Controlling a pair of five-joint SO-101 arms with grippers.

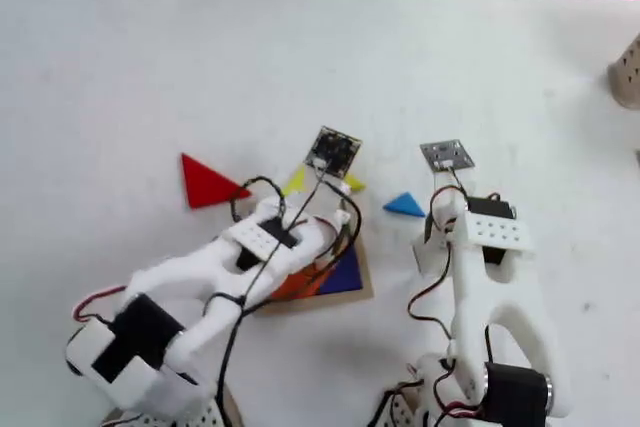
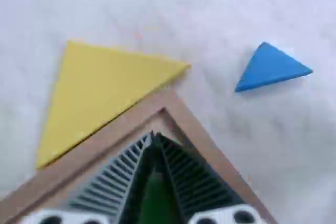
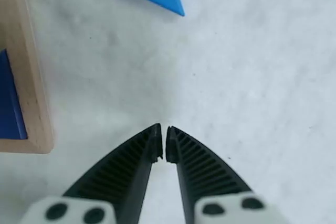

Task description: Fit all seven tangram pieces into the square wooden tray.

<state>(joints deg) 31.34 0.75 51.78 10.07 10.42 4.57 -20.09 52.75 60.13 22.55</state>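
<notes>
Where left hand [image 2: 156, 139] overhangs tray [image 2: 210, 150] corner, yellow triangle [image 2: 100, 85] beside.

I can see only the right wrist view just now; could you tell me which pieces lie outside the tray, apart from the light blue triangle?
Observer: A red triangle lies on the table, to the left of the tray in the high view and well apart from it.
Operator: Thank you. Is anything else out there?
Observer: Yes, a yellow triangle lies just outside the tray's far corner, with one edge right beside the rim.
Operator: And where is the left gripper, please?
Observer: The left gripper is over that same corner, inside the rim, with its fingers shut.
</notes>
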